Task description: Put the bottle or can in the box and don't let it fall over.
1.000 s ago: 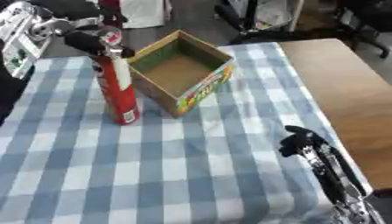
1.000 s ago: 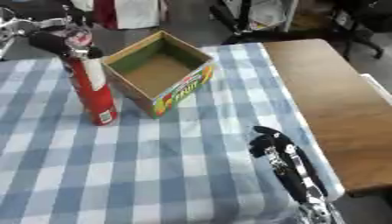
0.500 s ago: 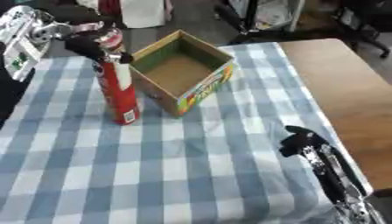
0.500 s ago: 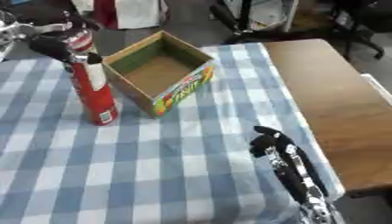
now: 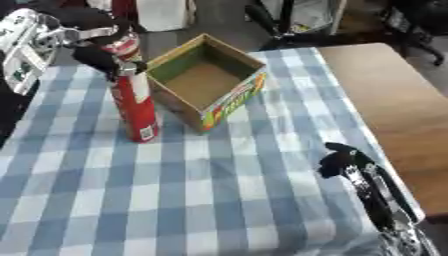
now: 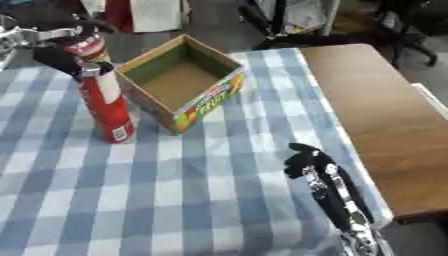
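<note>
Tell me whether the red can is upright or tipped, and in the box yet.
Upright, not in the box: the red can stands on the checked cloth beside the empty box, left hand curled around its top.

The tall cylindrical can (image 5: 134, 102) was red with a white label patch. Beside it, the open cardboard box (image 5: 206, 80) was brown inside, its front seemingly yellow-green. The tablecloth (image 5: 184, 190) under the can was blue-and-white checked.

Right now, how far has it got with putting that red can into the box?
Nothing is finished yet: the cardboard box holds nothing. In hand: the left robot hand grips the top of the tall red can, which stands upright on the checked cloth beside the box. Left: lifting it in upright. The right robot hand rests idle.
</note>
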{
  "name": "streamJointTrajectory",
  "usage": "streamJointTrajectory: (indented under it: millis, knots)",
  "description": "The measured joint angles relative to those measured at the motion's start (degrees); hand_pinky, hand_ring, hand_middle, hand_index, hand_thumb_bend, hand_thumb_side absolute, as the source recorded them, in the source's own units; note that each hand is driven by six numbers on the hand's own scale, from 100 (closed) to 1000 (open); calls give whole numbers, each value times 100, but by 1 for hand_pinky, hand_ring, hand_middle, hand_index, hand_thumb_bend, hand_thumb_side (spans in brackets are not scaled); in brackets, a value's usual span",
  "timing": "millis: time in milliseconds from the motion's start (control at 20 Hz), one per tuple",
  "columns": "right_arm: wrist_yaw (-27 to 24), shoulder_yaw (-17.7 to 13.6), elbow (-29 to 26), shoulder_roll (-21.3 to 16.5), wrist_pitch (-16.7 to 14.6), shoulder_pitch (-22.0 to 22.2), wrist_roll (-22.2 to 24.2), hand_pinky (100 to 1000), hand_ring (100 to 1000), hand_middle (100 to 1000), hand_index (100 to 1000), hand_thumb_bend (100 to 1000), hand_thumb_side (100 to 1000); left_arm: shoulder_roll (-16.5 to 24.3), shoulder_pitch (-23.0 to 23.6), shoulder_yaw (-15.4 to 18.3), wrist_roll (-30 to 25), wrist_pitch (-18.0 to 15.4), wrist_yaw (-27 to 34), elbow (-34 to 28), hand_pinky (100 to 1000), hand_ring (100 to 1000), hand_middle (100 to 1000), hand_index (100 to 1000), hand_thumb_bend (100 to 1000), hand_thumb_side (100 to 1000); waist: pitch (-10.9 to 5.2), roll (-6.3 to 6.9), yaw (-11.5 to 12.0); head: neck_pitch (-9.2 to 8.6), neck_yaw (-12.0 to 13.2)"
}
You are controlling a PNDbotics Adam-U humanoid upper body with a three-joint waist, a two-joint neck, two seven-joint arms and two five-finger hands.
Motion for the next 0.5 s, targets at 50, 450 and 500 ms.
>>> streamJointTrajectory:
  millis: [50, 450, 500]
  knots:
    - [0, 0, 4, 0, 0, 0, 0, 593, 597, 584, 823, 100, 916, -16, 1, -7, 15, -6, 17, -8, 434, 547, 567, 916, 100, 523, -1, 0, 0, 0, -1]
    - [0, 0, 16, 0, 0, -1, 0, 593, 597, 584, 822, 100, 914, -18, 21, -27, 187, -40, 167, -44, 100, 308, 325, 817, 100, 333, -1, -1, -1, 1, -25]
    - [0, 0, 21, 0, 0, -1, 0, 593, 597, 584, 822, 100, 914, -18, 30, -27, 236, -30, 190, -48, 100, 308, 325, 817, 100, 333, -1, -1, -1, 1, -27]
